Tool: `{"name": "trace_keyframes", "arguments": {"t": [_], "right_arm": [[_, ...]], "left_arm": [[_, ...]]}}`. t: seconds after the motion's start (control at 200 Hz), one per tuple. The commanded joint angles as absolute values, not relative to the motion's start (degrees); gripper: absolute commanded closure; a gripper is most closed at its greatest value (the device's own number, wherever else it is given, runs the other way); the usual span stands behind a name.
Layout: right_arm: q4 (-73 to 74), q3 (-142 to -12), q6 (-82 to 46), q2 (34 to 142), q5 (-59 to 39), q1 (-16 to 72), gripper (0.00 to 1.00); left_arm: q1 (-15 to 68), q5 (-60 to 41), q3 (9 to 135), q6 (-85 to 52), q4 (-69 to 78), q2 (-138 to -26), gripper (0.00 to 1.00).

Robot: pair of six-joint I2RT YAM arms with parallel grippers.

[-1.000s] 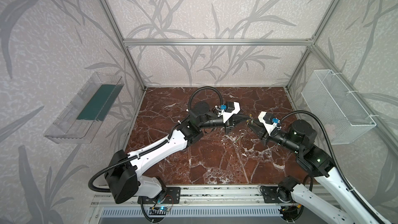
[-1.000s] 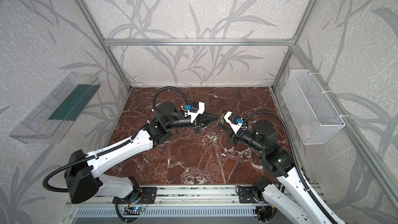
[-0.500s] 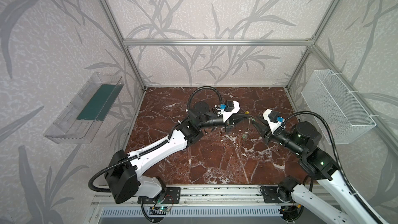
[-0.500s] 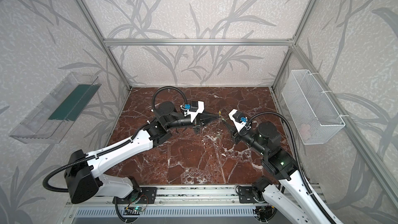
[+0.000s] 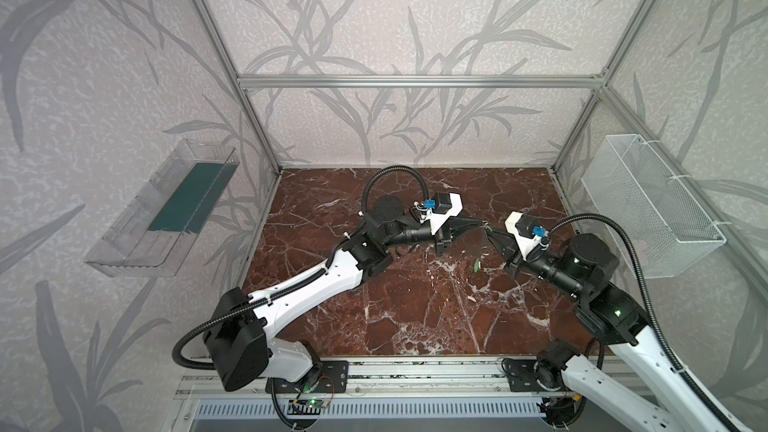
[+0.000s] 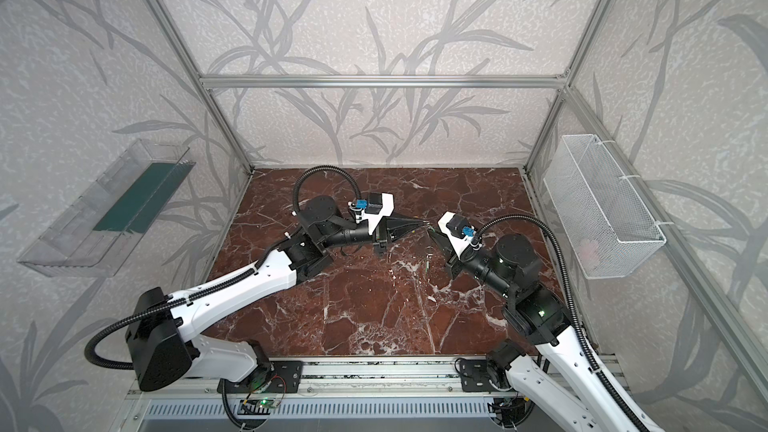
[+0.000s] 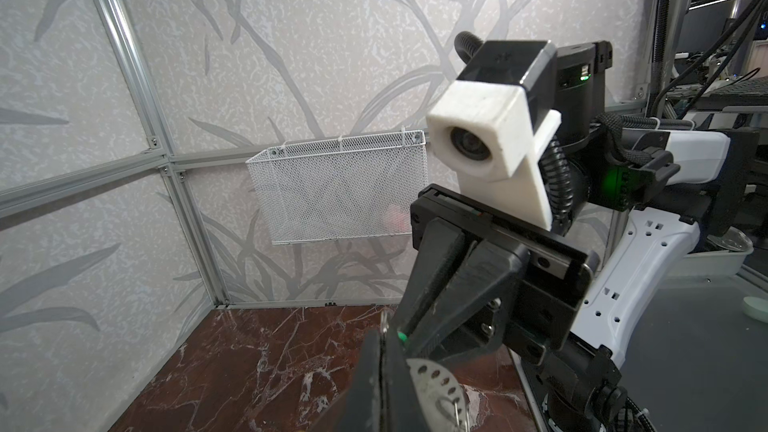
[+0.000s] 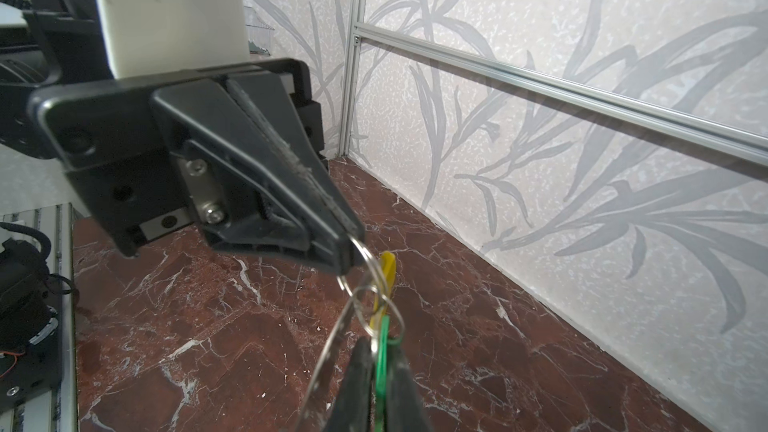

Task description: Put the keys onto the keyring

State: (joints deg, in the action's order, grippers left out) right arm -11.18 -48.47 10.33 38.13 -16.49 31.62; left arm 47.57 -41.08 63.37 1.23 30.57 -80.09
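Left gripper (image 8: 348,253) is clamped on the keyring (image 7: 433,382), raised at mid-cell; right gripper (image 8: 380,353) is closed on one key (image 8: 381,371) by its green tag, tips nearly meeting. Recommended: hold the keyring steady; feed the key's loop squarely onto the band without twisting.

Around the keyring (image 7: 432,384), held above the marble tabletop (image 5: 415,317): blocked on its left by the left gripper (image 5: 480,225), clamped on it, and on its right by the right gripper (image 5: 492,234), closed on a green key tag (image 8: 381,351), with tips nearly touching. Just below, a 2nd green tag (image 5: 477,264). Open marble in front of and behind the keyring. Far right, a wire basket (image 5: 652,209) on the wall; far left, a clear tray (image 5: 124,251).
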Motion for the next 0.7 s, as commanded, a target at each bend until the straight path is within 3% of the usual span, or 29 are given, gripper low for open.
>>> {"name": "trace_keyframes", "arguments": {"t": [0.0,0.44,0.7], "right_arm": [[-9.6,-48.7,10.9,38.5,-19.8,31.7,0.97],[-20.4,-53.7,13.4,41.8,-20.9,31.7,1.0],[-25.1,-56.0,14.1,41.7,-22.1,31.5,1.0]], "left_arm": [[47.3,-42.8,64.1,-0.3,34.0,-80.2,1.0],[45.4,-50.5,62.8,-3.7,38.3,-79.8,1.0],[44.8,-52.5,63.0,0.9,32.1,-78.7,1.0]]}}
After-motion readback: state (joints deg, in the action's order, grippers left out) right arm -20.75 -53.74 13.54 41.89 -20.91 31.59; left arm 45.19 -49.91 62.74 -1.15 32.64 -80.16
